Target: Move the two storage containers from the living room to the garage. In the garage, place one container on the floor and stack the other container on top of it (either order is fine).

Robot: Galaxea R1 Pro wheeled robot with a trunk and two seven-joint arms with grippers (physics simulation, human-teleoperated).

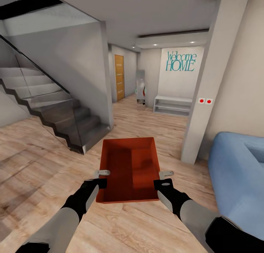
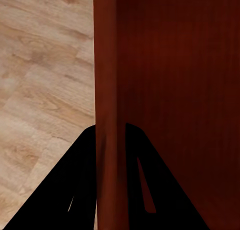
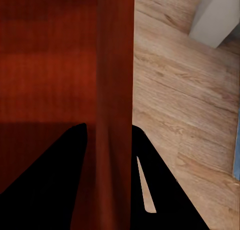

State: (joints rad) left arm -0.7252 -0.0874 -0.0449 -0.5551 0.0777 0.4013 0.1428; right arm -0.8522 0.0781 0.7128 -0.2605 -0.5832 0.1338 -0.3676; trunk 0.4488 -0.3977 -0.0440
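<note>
Left arm: reaches forward and low from the head view's left, forearm angled inward toward the bin.
Left gripper (image 1: pixel 103 177): closed on the left wall of the storage container (image 1: pixel 130 169), 1 finger (image 2: pixel 65 190) outside the wall and 1 inside.
Right arm: mirrors it from the right, forearm angled inward.
Right gripper (image 1: pixel 165 178): clamped on the container's right wall, fingers (image 3: pixel 165 190) astride it.
Storage container: 1 orange-red open bin, held level between both grippers above the wood-plank floor (image 1: pixel 47 161), in front of the robot.
Surroundings: staircase (image 1: pixel 55 109) at left, blue sofa (image 1: pixel 238 172) at right, "Welcome HOME" wall (image 1: pixel 180 61) ahead, white pillar (image 1: pixel 205 98) beside the sofa.
</note>
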